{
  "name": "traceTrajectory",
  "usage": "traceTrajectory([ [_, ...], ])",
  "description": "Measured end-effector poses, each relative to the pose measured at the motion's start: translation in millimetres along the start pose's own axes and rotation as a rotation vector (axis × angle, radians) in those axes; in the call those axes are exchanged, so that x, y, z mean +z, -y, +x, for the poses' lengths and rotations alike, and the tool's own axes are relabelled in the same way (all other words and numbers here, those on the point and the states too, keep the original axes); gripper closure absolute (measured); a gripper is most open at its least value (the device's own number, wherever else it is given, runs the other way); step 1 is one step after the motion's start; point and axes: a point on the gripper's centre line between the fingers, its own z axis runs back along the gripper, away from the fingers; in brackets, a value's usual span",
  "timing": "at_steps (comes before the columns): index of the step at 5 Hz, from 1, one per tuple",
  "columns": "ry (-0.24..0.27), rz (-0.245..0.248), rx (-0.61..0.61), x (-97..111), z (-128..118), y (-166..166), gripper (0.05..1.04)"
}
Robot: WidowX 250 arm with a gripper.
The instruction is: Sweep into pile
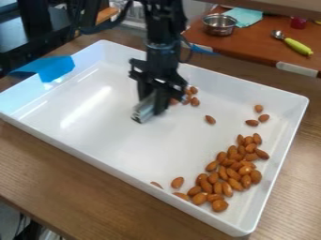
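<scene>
In the white tray [113, 140], the fingers [162, 100] clamp what looks like a silvery scraper [145, 110], best held low; light, hard almonds [233, 175] should skid easily.

It looked like a robotics lab: my black jointed arm [164, 30] hung over a wood-grain desk [69, 171], where blue tape [56, 68] clung to a white rectangular tray [119, 150]. A reddish-brown desk [251, 44] behind held kitchen pieces, a round metal bowl [219, 25] and a green-handled spoon [298, 46].
</scene>
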Motion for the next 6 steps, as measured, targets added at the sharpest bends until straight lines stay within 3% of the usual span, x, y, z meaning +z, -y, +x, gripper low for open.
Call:
traceTrajectory([
  [3,0.033,-0.010,-0.087,1,7,61,0.702],
  [6,0.027,-0.070,-0.183,5,-1,124,0.702],
])
